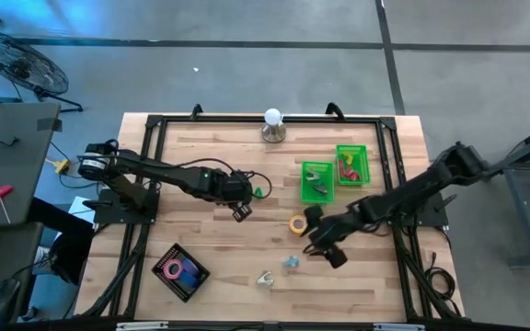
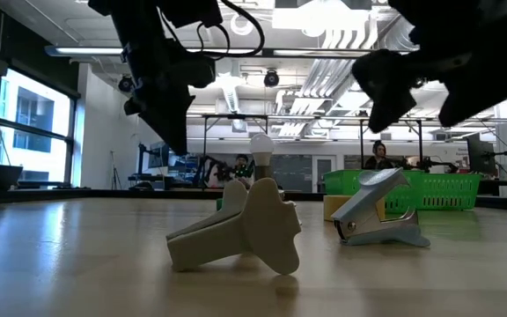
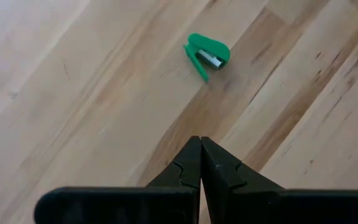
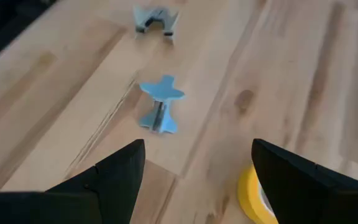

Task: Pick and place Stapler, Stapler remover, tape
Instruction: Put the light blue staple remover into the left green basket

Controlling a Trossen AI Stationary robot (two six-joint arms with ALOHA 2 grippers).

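Tape, staple removers and a stapler lie scattered on a wooden table [image 1: 247, 285] framed by black rails, seen whole in the high view. Two green bins stand side by side at upper right of centre: the left bin [image 1: 316, 181] and the right bin [image 1: 351, 165], each with items inside that are too small to name. A black tray [image 1: 181, 271] at lower left holds a pink tape roll [image 1: 172, 269] and a purple-blue tape roll [image 1: 190, 271]. The left arm reaches from the left edge toward the middle; its left gripper [image 1: 241, 211] hangs above the boards with fingers pressed together, as the left wrist view shows [image 3: 200, 149], and holds nothing. Just beside it, toward the bins, lies a small green stapler [image 1: 259, 192], also seen in the left wrist view [image 3: 207, 55]. The right arm enters from the right edge; its right gripper [image 1: 324, 246] is spread wide and empty, with a yellow tape roll [image 1: 297, 223] just beside it, visible near one finger in the right wrist view [image 4: 253, 196]. Below the gripper in the high view lie a blue staple remover [image 1: 290, 263] and a beige staple remover [image 1: 264, 279], apart from each other; in the low view they appear at centre [image 2: 372, 216] and [image 2: 245, 233]. A white bulb on a metal base [image 1: 273, 127] stands at top centre.
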